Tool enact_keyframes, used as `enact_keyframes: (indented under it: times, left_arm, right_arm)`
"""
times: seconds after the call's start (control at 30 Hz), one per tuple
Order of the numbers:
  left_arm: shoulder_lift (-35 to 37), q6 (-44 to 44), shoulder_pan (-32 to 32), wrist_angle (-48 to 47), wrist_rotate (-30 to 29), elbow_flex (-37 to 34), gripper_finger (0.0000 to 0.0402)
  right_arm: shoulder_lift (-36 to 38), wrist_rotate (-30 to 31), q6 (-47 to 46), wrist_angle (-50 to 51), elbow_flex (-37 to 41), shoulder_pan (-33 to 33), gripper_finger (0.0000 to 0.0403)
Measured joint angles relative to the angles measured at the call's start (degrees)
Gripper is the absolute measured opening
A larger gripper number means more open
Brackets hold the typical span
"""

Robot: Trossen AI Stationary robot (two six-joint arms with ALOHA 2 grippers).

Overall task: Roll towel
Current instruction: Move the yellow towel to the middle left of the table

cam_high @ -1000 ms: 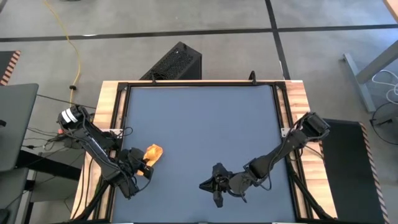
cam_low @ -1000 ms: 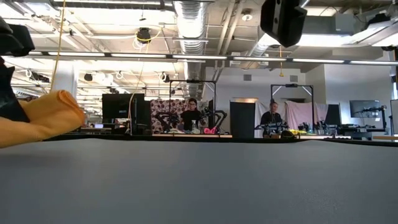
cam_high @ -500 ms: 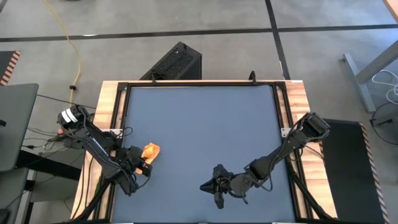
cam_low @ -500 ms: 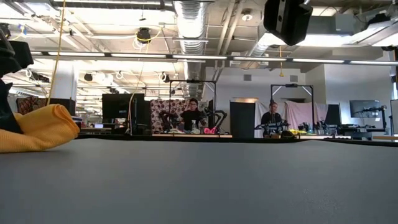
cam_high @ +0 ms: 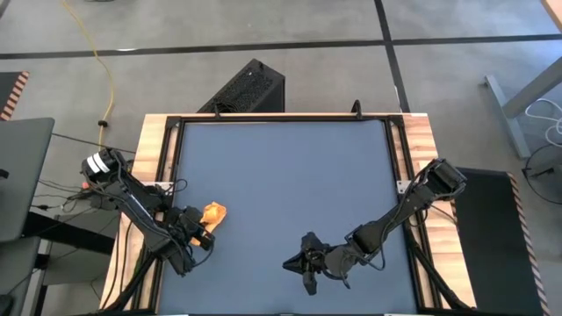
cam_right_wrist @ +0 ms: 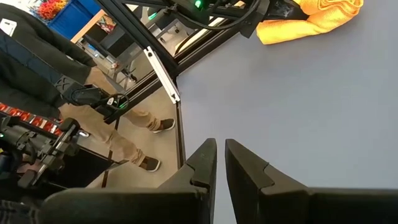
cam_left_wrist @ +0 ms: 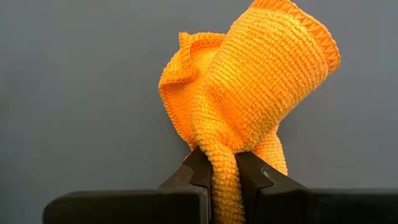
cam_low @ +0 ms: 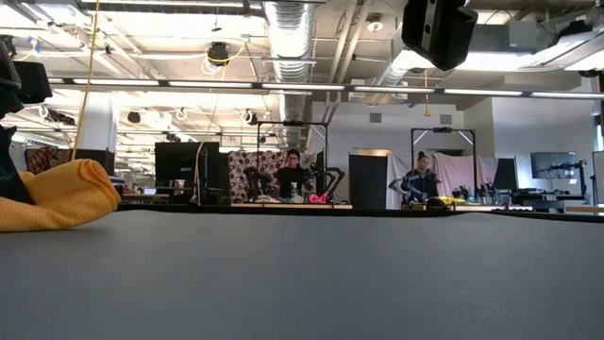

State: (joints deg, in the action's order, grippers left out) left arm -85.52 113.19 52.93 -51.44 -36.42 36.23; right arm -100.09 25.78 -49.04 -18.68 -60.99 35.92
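- Broad dark blue-grey surface (cam_high: 281, 175), framed by black rails and pale wood strips along both sides.
- Beyond the far edge in the low view: an open workshop with ceiling ducts, strip lights, monitors and two people (cam_low: 293, 170) standing far back.
- Beside the surface in the right wrist view: a person's legs (cam_right_wrist: 118, 124) in tan trousers and dark shoes on the floor.
- Left arm reaching in from the left edge, its left hand (cam_high: 200, 235) low at the near-left part of the surface, clamped tight on the towel.
- Right arm stretched in from the right edge, its right hand (cam_high: 294, 262) above the near-middle of the surface, well apart from the towel; fingers (cam_right_wrist: 202, 163) nearly together with a thin gap between, holding nothing.
- Towel (cam_high: 213, 213): bright yellow-orange, bunched into a small crumpled lump rather than a neat roll, resting on the surface near the left rail just beyond the left hand.
- In the left wrist view, a narrow fold of the towel (cam_left_wrist: 249, 93) pinched between the two dark fingertips (cam_left_wrist: 194, 168), the rest billowing out ahead, hemmed edge curling over on one side.
- In the low view, towel (cam_low: 57, 194) lying at the far left on the surface.
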Motion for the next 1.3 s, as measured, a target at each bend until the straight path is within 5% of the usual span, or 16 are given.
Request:
enact_keyframes:
  times: [0.23,0.7,0.9,1.17,1.3]
  left_arm:
    - [0.0,-4.4,0.0,1.2,-0.3,0.0,0.0030]
    - [3.2,-18.8,0.3,0.8,9.9,0.9,0.0177]
    - [10.6,-26.4,1.1,-0.5,7.5,3.5,0.0181]
    - [20.9,-28.1,1.1,-4.2,11.6,3.8,0.0181]
    - [26.2,-26.6,1.1,-4.7,6.3,3.8,0.0181]
  right_arm:
    - [0.0,0.0,0.0,0.0,0.0,0.0,0.0062]
    - [0.0,-0.1,0.0,0.2,0.0,0.0,0.0062]
    - [0.0,-0.2,0.0,0.3,0.0,0.0,0.0062]
    - [0.0,-0.2,0.0,0.8,0.0,0.0,0.0062]
    - [0.0,-0.2,0.1,0.8,0.0,0.0,0.0062]
